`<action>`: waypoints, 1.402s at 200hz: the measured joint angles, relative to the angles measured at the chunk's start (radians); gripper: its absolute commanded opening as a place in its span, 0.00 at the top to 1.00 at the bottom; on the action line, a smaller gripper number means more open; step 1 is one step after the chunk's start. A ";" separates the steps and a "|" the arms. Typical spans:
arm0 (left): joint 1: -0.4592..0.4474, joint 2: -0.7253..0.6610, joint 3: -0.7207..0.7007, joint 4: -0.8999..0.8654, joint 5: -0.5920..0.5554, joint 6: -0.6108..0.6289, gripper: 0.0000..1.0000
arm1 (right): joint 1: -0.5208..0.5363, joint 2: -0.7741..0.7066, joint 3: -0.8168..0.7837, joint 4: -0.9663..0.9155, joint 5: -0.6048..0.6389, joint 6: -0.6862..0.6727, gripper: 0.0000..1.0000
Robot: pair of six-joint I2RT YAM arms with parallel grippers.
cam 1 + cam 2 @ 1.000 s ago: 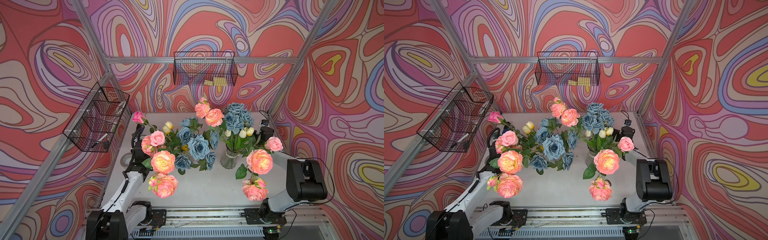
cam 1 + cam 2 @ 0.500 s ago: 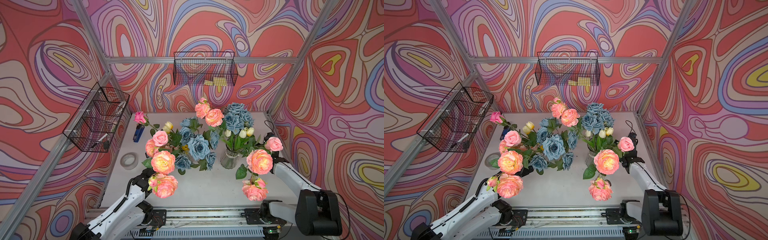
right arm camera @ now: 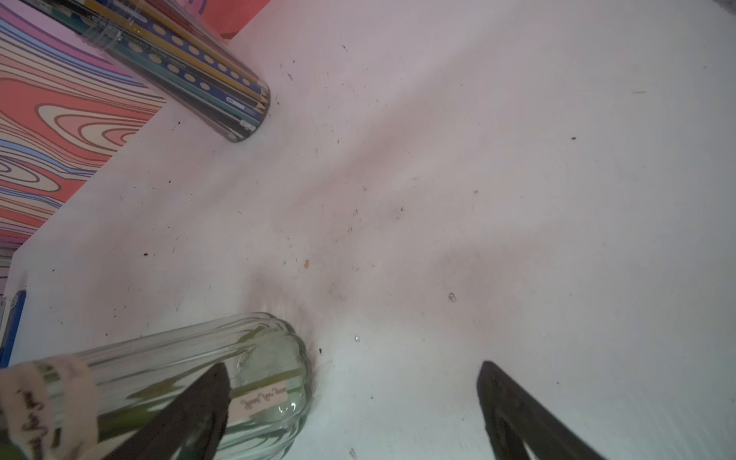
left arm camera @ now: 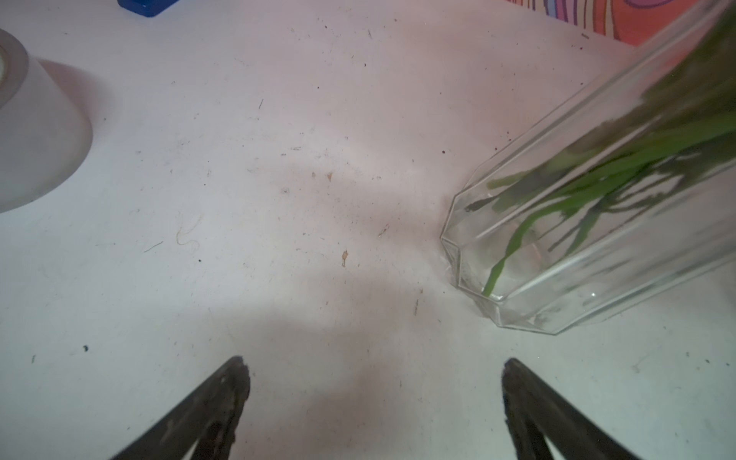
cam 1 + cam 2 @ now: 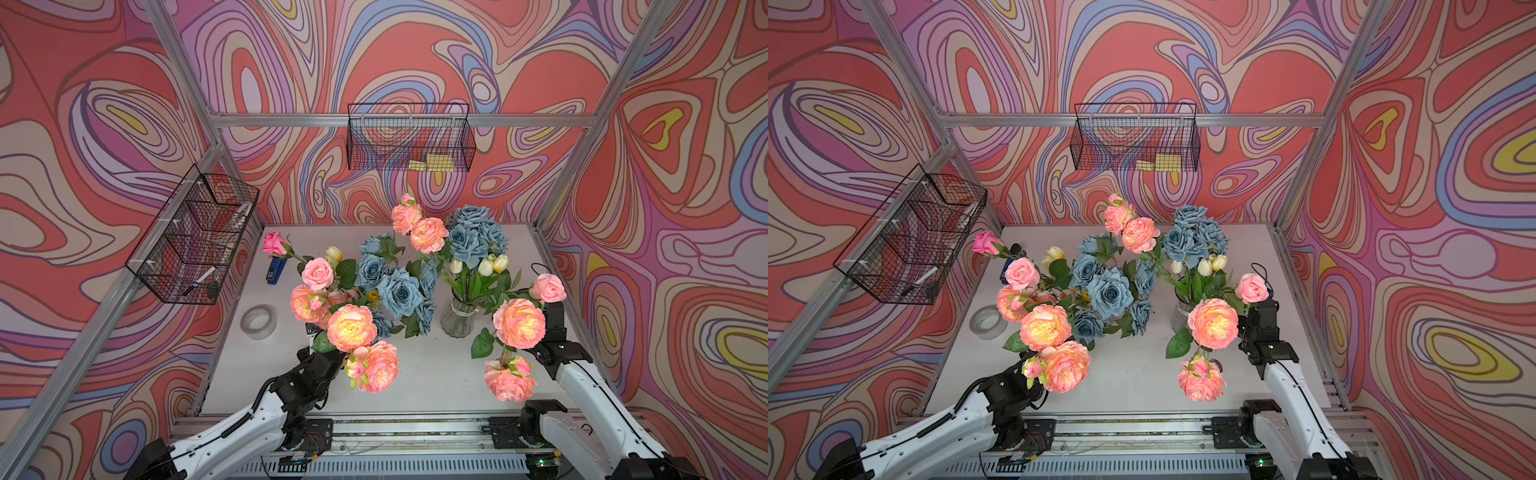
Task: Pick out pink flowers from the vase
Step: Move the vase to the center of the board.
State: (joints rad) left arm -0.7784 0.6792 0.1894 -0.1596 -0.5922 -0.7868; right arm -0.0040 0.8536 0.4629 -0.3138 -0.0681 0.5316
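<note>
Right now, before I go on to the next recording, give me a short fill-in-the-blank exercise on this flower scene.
1. The left gripper hangs over the table with its jaws ___.
2. The roses among the pink flowers are dusty ___.
3. The pads in the back wall's wire basket are ___.
4. The roll of tape lies on the robot's ___ side of the table.
Missing words: open; blue; yellow; left.
</note>
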 measured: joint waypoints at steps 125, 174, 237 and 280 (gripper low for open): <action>-0.218 0.021 -0.084 0.389 -0.038 0.321 0.01 | 0.339 -0.137 -0.081 -0.037 0.130 0.101 0.04; -0.244 0.249 -0.098 0.749 -0.131 0.517 0.00 | 0.399 -0.251 -0.151 0.030 0.178 0.077 0.02; -0.244 0.643 -0.079 1.270 -0.264 0.745 0.00 | 0.423 -0.323 -0.187 0.151 0.205 -0.007 0.02; -0.241 0.750 0.008 1.384 -0.270 0.764 0.00 | 0.502 -0.234 -0.196 0.226 0.252 -0.055 0.02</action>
State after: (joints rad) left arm -1.0199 1.4292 0.1974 1.2240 -0.8623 -0.0223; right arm 0.4980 0.6193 0.2672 -0.0875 0.1841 0.4763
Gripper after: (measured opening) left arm 0.996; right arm 0.983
